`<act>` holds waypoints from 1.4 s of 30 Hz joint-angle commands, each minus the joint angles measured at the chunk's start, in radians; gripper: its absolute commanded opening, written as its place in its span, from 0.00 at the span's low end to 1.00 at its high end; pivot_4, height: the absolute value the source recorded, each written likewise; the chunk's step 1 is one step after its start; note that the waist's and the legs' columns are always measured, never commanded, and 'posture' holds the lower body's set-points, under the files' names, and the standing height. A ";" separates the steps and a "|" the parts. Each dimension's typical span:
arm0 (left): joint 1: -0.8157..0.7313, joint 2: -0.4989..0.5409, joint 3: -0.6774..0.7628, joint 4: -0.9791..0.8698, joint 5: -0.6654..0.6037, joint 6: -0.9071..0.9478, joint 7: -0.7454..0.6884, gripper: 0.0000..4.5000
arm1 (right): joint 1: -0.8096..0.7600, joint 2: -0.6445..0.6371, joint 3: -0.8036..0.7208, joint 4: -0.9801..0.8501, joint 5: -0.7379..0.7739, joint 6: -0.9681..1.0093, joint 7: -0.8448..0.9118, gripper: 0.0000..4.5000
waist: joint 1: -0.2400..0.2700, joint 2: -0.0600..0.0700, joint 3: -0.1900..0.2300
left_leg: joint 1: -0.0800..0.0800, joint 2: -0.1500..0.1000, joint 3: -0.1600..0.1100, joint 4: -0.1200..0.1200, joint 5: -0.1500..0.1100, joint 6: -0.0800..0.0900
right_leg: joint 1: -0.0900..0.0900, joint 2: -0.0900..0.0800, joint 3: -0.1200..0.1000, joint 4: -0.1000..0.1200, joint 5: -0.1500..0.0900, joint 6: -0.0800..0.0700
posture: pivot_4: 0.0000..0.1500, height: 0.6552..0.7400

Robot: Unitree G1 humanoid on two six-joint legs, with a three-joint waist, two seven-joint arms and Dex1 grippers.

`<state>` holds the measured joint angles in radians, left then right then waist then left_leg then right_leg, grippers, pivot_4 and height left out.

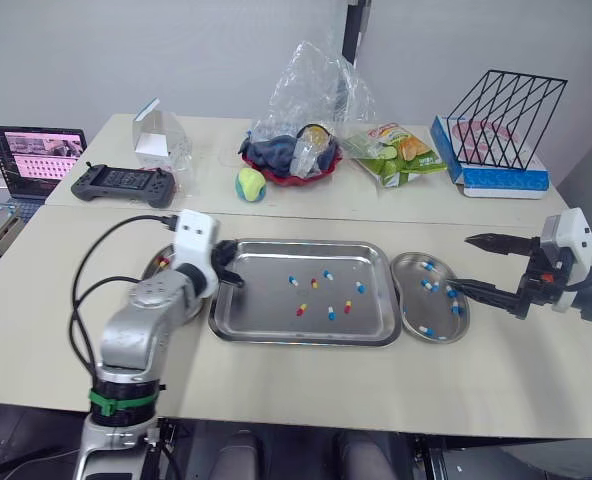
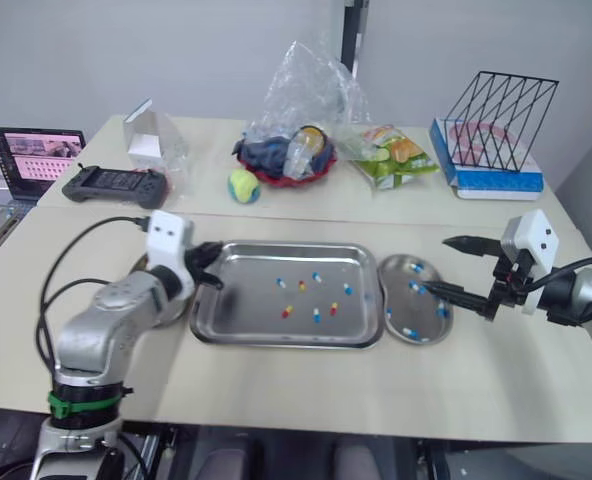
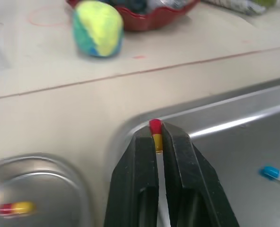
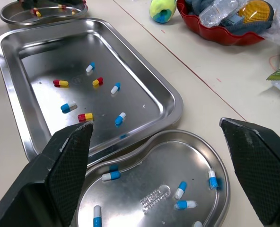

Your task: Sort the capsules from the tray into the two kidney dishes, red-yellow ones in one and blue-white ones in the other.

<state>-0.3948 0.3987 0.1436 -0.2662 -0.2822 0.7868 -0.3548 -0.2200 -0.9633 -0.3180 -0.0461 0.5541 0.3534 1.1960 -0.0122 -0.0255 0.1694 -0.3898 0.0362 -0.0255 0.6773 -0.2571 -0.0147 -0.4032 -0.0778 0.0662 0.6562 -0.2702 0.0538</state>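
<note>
The left gripper (image 3: 155, 135) is pinched on a red-yellow capsule (image 3: 154, 127) above the tray's (image 1: 301, 338) left edge, beside the left kidney dish (image 3: 45, 158) holding that colour (presumably its destination), while the right gripper (image 1: 462, 263) hangs wide open by the blue-white dish (image 1: 412, 268).

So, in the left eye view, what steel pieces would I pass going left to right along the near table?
left kidney dish → tray → right kidney dish
</note>
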 commanded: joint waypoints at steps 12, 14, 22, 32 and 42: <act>0.141 0.263 0.227 0.191 -0.085 -0.204 -0.250 0.01 | -0.040 0.002 0.013 0.009 0.018 0.014 0.013 1.00 | 0.008 0.000 0.001 | -0.001 0.000 0.000 0.000 0.000 0.000 | 0.000 0.000 -0.001 0.000 0.000 0.000 | 1.00 0.73; 0.136 0.268 0.226 0.201 -0.100 -0.202 -0.271 0.01 | -0.040 -0.001 0.014 0.005 0.024 0.031 0.013 1.00 | 0.009 -0.001 0.001 | -0.002 0.000 0.000 0.000 0.000 0.000 | 0.000 0.000 -0.001 0.000 0.000 0.000 | 1.00 0.73; 0.141 0.284 0.195 0.249 -0.082 -0.244 -0.320 0.09 | -0.042 -0.001 0.006 -0.003 0.025 0.046 0.015 1.00 | 0.000 -0.001 0.001 | -0.001 0.001 0.000 -0.001 0.000 0.000 | -0.001 0.000 0.000 0.000 0.000 0.000 | 1.00 0.73; 0.061 0.360 0.232 0.322 -0.124 -0.256 -0.400 0.84 | -0.053 -0.003 0.008 -0.005 0.032 0.062 0.022 1.00 | -0.001 -0.001 0.001 | -0.001 0.001 0.000 -0.001 0.000 0.000 | -0.001 0.000 0.000 0.000 0.000 0.000 | 1.00 0.73; 0.035 0.598 0.369 0.535 -0.157 -0.385 -0.596 0.99 | -0.057 0.020 -0.026 0.055 0.040 0.043 0.014 1.00 | -0.009 -0.002 0.002 | -0.001 0.002 0.000 -0.002 0.000 0.000 | -0.003 0.001 0.000 0.000 0.000 0.000 | 1.00 0.73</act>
<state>-0.3493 0.9810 0.4779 0.2577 -0.4217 0.4412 -0.9186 -0.2639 -0.9414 -0.2990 0.0150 0.5721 0.4127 1.2116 -0.0208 -0.0276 0.1711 -0.3912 0.0380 -0.0248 0.6752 -0.2571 -0.0147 -0.4056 -0.0770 0.0657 0.6559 -0.2706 0.0535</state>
